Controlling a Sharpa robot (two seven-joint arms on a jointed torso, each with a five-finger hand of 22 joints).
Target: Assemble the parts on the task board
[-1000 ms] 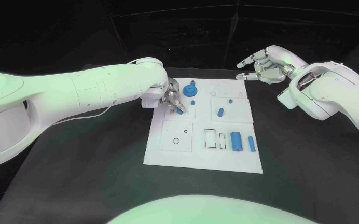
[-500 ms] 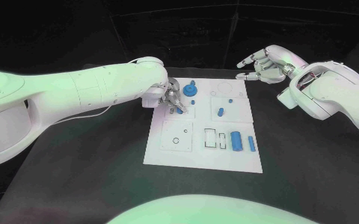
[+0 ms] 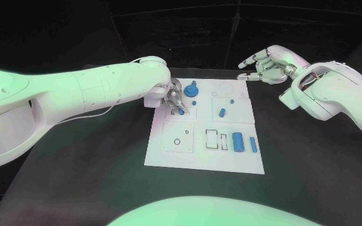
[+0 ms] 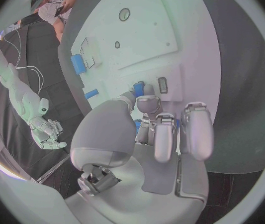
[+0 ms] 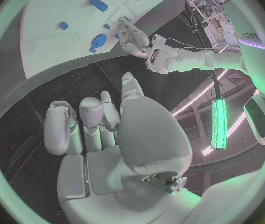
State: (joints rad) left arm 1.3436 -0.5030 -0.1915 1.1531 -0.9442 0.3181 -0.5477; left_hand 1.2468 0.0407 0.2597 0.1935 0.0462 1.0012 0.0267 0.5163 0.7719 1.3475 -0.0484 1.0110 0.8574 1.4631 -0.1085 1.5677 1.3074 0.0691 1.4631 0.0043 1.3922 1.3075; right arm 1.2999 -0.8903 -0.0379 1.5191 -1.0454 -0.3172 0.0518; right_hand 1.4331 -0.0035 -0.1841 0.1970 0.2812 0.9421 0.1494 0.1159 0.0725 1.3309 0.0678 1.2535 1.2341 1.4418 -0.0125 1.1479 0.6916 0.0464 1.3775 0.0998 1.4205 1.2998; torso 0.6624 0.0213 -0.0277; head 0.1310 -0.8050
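Little moved vs a second earlier: left hand (image 3: 172, 100) stayed over the upper-left part of the task board (image 3: 189, 155), fingertips shifted only slightly around the small blue part (image 3: 180, 111) there; right hand (image 3: 266, 67) held the same spot, parts on the board unchanged

Small blue part sat at the left hand's fingertips, next to a small rectangular slot outline (image 4: 162, 84) on the board. In the left wrist view the part (image 4: 139, 88) showed between the curled fingers and looked pinched, so left hand was closed on it, other fingers tucked in close. Couldn't tell if it was already seated or just above the board

Key relation: part lay directly under the left hand, slot just beside it on its left. Part's long axis looked roughly along the board's long side, but too hidden to be sure. Left hand was clearly the nearer one, judged it mid-placement

Other parts: round blue knob (image 3: 191, 87) and a short peg (image 3: 194, 102) just right of the left hand, angled peg (image 3: 223, 113) mid-board, big cylinder (image 3: 238, 142) and a slimmer one (image 3: 253, 145) near the lower right

Right hand hovered off the board's far right corner above the worktop (image 3: 90, 173), fingers loosely curled and apart, holding nothing
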